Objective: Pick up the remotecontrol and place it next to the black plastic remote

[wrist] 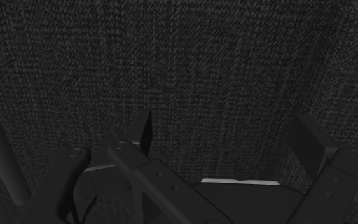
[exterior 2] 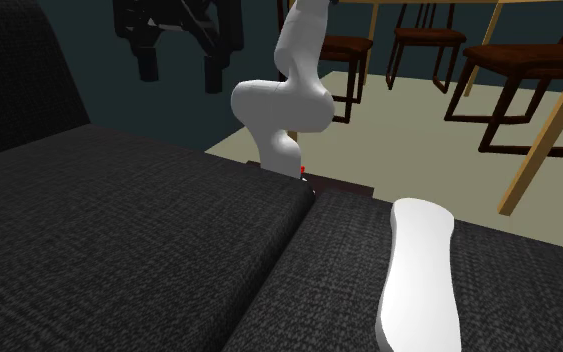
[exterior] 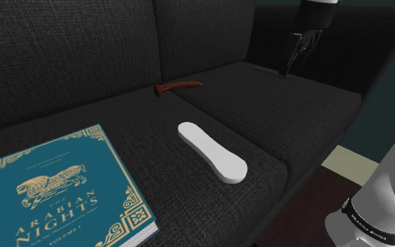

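White remote (exterior: 212, 151) flat on sofa cushion (exterior: 83, 116), well apart from wide-open, empty jaws over the neighbouring cushion (exterior: 259, 102)

A dark woven-fabric sofa (exterior: 62, 63) spans most of the shoulder view. At the lower left of the frame a teal book (exterior: 55, 189) lies flat on its seat, with gold ornament and the title "The Arabian Nights". A slim reddish-brown object (exterior: 177, 87) with a bent end rests at upper centre, near the foot of the backrest. In the second exterior view, dark wooden chairs (exterior 2: 514, 60) stand at the upper right on a pale floor (exterior 2: 409, 150), and a light wooden table leg (exterior 2: 554, 120) slants before them.
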`<state>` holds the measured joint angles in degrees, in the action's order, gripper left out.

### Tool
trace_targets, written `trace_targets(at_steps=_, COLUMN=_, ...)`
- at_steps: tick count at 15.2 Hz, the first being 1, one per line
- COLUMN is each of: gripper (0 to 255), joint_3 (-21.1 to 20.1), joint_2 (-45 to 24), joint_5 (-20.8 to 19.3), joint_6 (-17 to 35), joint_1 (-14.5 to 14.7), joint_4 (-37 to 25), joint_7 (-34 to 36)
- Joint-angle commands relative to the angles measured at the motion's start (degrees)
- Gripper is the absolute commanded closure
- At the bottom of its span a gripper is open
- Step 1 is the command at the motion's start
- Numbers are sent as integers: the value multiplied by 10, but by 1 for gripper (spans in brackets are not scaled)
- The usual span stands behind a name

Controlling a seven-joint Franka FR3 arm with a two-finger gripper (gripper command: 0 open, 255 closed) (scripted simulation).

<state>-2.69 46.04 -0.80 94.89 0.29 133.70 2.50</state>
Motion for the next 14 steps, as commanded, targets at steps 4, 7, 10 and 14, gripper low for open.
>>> trace_targets(at_steps=4, gripper=0, joint_3=-38, joint_2=-11, joint_5=24, joint_6=12, joint_1=11, joint_4=8, joint_7=44)
trace_targets(at_steps=7, gripper=0, joint_3=-75, joint_2=-28, joint_5=47, joint_6=27, joint_1=21, joint_4=10, joint_7=89)
trace_targets(at_steps=10, gripper=0, joint_3=-114, joint_2=-52, joint_5=68, joint_6=43, joint_1=29, joint_4=5, joint_7=133)
trace_targets(at_steps=14, gripper=0, joint_3=-165, joint_2=-94, joint_5=91, joint_6=66, joint_1=38, joint_4=-10, joint_7=192)
